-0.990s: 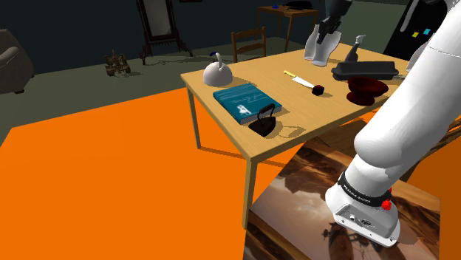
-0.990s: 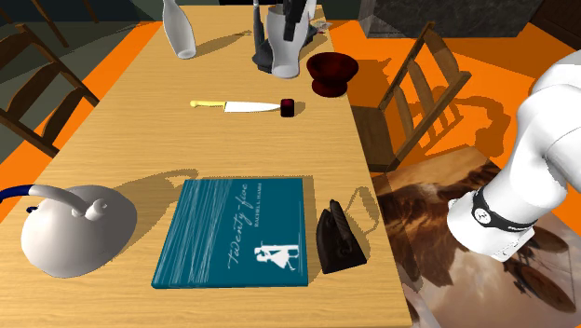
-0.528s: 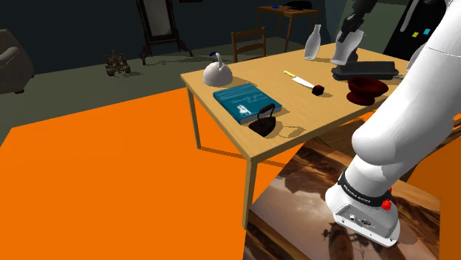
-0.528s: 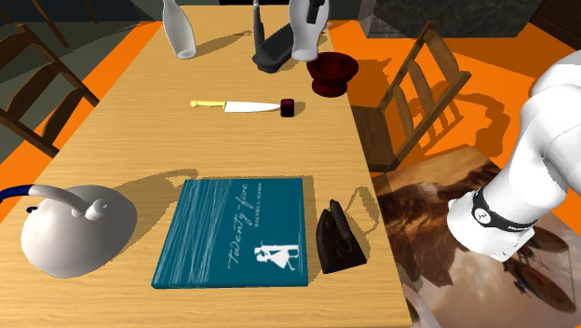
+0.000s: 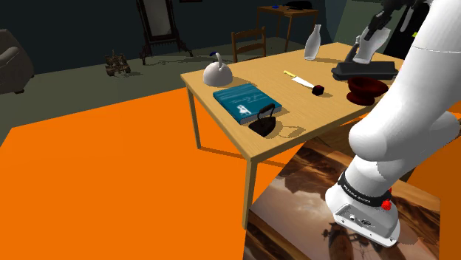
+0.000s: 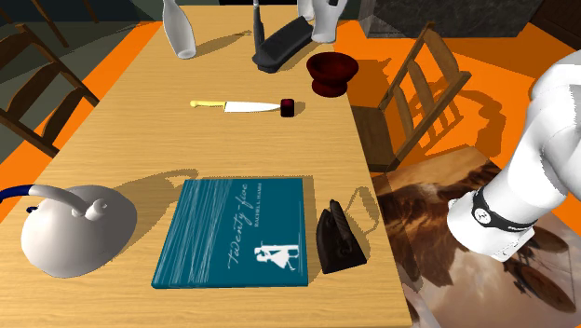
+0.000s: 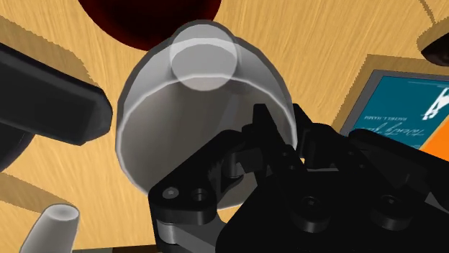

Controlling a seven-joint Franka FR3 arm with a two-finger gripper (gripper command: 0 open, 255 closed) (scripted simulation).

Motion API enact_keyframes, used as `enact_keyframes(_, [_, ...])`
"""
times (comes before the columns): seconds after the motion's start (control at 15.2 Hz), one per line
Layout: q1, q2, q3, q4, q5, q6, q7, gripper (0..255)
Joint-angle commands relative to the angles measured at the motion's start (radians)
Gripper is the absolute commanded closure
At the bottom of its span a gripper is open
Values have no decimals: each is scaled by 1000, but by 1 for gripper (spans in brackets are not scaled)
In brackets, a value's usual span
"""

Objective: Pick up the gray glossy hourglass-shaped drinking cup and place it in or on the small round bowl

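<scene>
Robot jaws grasping a pale grey cup [image 5: 364, 49] in the air above a wooden surface [image 6: 121, 130].
The jaws clench the cup, holding it clear of the surface so it can travel to the dark red bowl [image 5: 366, 89], which sits below the jaws and a little beyond them (not quite centred, by the look of it). Farther from the jaws lie a knife [image 6: 237, 105], a teal book [image 6: 235, 233] and a white kettle [image 6: 65, 228]; orange floor [image 5: 111, 177], dim room.

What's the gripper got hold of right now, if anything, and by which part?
The gray glossy hourglass-shaped cup. The fingers clasp its wall at the upper rim, on one side of the mouth.
</scene>
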Motion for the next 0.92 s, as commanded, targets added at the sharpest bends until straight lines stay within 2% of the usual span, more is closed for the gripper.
enact_keyframes(0.0, [-41, 34, -20, 38, 25, -29, -56, 255])
enact_keyframes(0.26, [-141, 126, -46, 147, 91, -100, -156, 255])
enact_keyframes(0.86, [-114, 107, -41, 5, 80, 27, -177, 255])
